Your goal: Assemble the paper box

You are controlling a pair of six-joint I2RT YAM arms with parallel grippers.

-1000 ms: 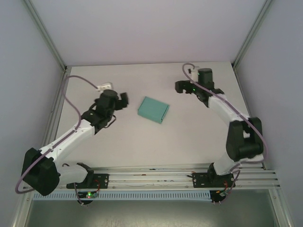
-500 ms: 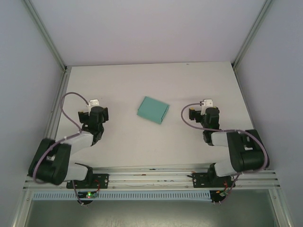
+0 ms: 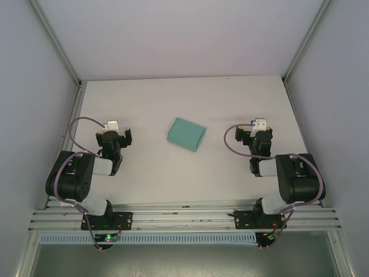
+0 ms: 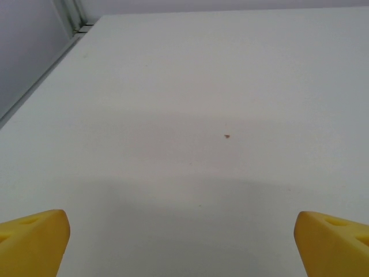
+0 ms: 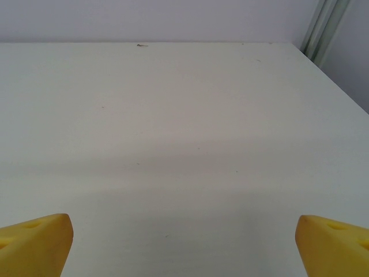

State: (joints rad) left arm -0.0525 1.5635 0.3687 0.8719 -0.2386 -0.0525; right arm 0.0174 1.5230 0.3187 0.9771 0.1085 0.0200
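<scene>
Gaping L gripper (image 3: 114,137): jaws wide apart, nothing held, low over table (image 3: 230,98).
R gripper (image 3: 255,136): jaws wide apart too, nothing held.
paper box (image 3: 186,134): teal, flat on table, betw. grippers, well apart from both.

The paper box (image 3: 186,134) is coloured a plain teal-green. The worktop (image 3: 173,173) is seen as plain white. The left arm (image 3: 75,179) and right arm (image 3: 297,179) are finished in black and white, with purple cables (image 3: 85,119). Bright yellow is shown on the fingertips (image 4: 31,242) of the left gripper (image 4: 184,248) and the right gripper (image 5: 184,248).
</scene>
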